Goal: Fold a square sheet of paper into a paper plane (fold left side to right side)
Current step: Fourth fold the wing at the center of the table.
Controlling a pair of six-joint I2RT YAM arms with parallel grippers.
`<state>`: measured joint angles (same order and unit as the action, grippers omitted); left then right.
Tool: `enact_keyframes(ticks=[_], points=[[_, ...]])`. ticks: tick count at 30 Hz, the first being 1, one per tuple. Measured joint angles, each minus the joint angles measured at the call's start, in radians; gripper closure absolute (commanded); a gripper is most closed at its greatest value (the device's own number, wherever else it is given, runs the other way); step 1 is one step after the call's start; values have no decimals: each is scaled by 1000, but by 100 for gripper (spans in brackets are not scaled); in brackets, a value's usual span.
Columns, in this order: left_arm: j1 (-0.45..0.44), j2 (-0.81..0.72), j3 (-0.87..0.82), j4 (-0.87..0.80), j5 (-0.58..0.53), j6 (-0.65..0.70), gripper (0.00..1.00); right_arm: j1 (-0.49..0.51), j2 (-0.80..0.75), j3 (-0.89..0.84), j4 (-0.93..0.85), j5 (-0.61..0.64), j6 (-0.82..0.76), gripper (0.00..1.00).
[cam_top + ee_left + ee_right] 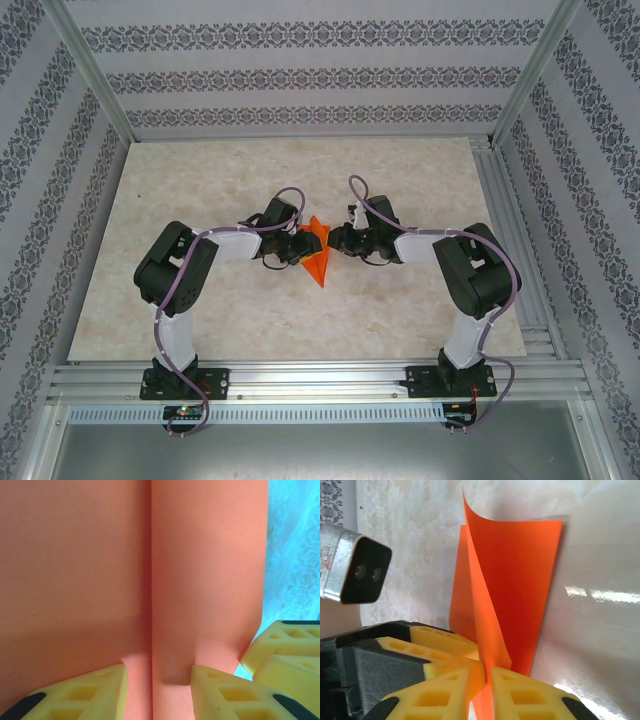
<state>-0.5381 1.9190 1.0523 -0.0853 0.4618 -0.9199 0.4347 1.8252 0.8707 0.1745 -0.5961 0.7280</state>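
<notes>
My right fingers (450, 687) stand slightly open at a raised flap of the square sheet of paper (520, 580). My left fingers (90, 692), parted, straddle its crease. It sits mid-frame on the surface (420, 170). The fold seems half done, so next I lay the flap over squarely.

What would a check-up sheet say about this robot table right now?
Surface: pale marbled table.
Job's things: orange paper, partly folded, one flap standing up.
Clutter: nothing seen.
Grippers: left gripper open, fingers apart on either side of a crease; right gripper slightly open at the raised flap.
Cables: purple cables looped along both arms.
Surroundings: patterned walls, aluminium frame.
</notes>
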Motion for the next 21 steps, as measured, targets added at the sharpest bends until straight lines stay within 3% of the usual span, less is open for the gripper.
enact_keyframes(ticks=[5,12,21], points=[[0,0,0,0,0,0,59,-19,-14,-3,-20,11,-22,73],[0,0,0,0,0,0,59,-25,-16,-3,-22,10,-24,73],[0,0,0,0,0,0,59,-24,0,5,-25,3,-33,92]])
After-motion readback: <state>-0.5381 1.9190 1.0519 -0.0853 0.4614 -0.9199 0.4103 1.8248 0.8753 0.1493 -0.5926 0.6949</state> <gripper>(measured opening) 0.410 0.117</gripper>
